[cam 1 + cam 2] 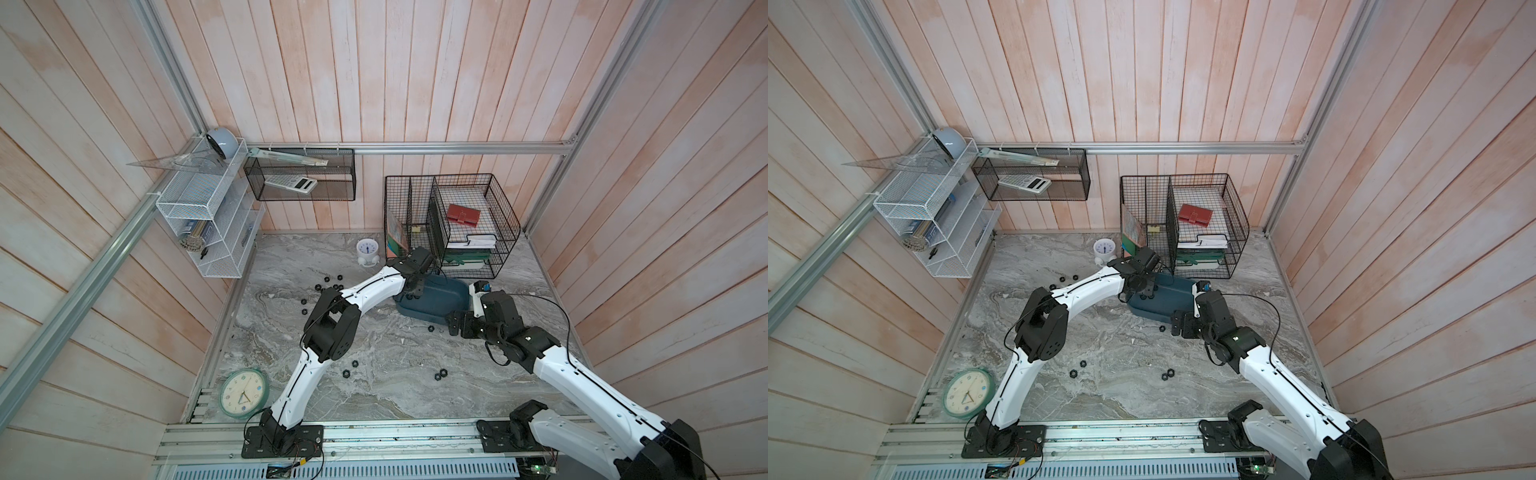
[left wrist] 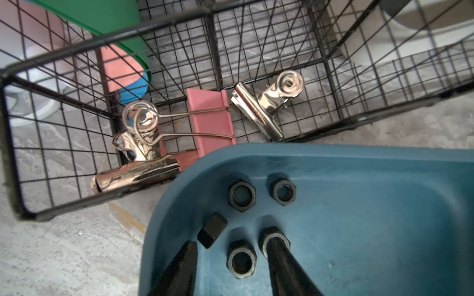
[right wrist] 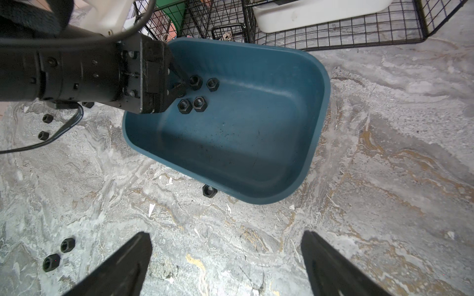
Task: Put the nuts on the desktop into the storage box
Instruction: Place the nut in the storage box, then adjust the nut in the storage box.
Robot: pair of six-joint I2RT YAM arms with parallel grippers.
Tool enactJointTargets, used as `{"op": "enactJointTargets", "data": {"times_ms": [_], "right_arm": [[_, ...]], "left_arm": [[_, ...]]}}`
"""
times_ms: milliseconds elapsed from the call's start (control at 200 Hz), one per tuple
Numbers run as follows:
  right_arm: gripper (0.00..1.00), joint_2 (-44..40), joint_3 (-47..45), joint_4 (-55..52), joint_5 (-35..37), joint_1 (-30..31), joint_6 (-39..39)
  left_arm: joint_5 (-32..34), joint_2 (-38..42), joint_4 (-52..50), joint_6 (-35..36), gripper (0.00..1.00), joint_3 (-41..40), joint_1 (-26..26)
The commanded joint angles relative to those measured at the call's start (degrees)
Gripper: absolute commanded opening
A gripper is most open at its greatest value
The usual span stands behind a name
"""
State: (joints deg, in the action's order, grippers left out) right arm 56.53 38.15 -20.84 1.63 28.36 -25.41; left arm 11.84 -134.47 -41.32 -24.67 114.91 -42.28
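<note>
The left gripper (image 2: 230,241) is shown with fingers parted inside the storage box (image 2: 333,153), nothing grasped, five nuts (image 2: 242,196) lying on its floor; a drop is judged complete. The right gripper (image 3: 225,234) is held wide open and empty over the desktop (image 3: 384,205), so a descent onto the stray nut (image 3: 209,191) beside the box is called for. The scattered nuts (image 1: 355,363) are shown most fully in the top left view.

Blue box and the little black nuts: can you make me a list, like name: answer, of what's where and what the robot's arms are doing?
Storage box: on the desktop, beside a black wire basket.
Nuts in box: five, near one corner.
Nuts on desktop: several, scattered.
Left gripper: jaws open, inside the box, holding nothing.
Right gripper: jaws wide open, above the desktop, empty.
</note>
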Motion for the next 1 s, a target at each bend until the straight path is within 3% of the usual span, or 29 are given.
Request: {"op": "enactJointTargets", "data": {"times_ms": [0, 85, 375, 705, 875, 995], "right_arm": [[0.98, 0.25, -0.26, 0.07, 0.48, 0.03, 0.07], [0.98, 0.48, -0.26, 0.19, 0.24, 0.03, 0.02], [0.98, 1.64, 0.04, 1.18, -0.83, 0.07, -0.43], [0.98, 1.86, 0.15, 1.09, -0.82, 0.03, -0.01], [0.98, 1.49, 0.20, 0.63, -0.49, 0.03, 0.18], [0.98, 1.26, 0.28, 0.20, -0.07, 0.05, 0.35]], "left_arm": [[-0.50, 3.13, -0.43, -0.68, 0.51, 0.07, 0.18], [-0.76, 4.94, -0.51, -1.07, 0.56, -0.02, 0.18], [-1.59, 9.82, 1.00, -1.18, 0.59, -2.68, 0.27], [-1.99, 4.24, -2.14, -1.21, 0.51, 0.02, 0.27], [-1.62, 1.56, -2.96, -0.99, 0.38, 0.66, 0.31], [0.18, -0.41, -4.56, -0.74, 0.37, 2.04, 0.27]]}}
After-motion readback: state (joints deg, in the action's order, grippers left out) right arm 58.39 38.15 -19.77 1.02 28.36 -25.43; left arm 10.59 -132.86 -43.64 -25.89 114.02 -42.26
